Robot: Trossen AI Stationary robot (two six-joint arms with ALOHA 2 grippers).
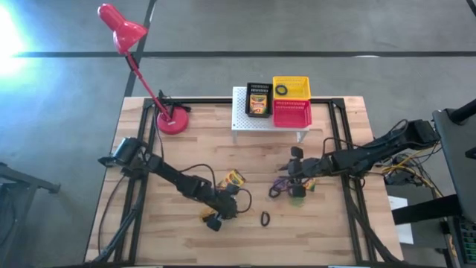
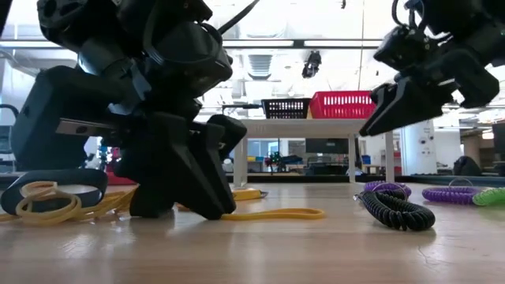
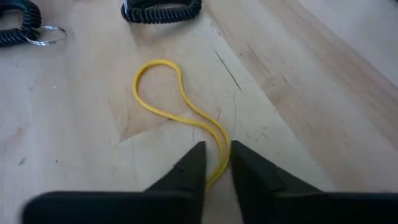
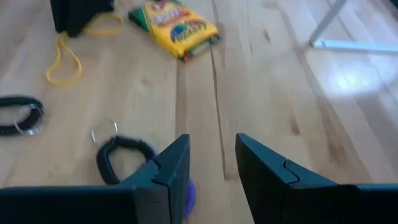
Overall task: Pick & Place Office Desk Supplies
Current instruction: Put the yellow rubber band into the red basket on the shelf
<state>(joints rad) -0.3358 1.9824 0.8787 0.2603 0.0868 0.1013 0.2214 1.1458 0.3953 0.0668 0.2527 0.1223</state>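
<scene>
Pinching one yellow rubber band (image 3: 180,106), left gripper (image 3: 216,163) jaws narrow; right gripper (image 4: 211,163) (hovering) jaws parted, empty.

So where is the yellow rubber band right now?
The yellow rubber band lies flat on the wooden table, front-left in the high view, one end between the left gripper's jaws, near a black coiled ring.

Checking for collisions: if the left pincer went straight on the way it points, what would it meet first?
Left pincer already straddles the yellow rubber band; its loop comes first, then the wooden table top.
</scene>
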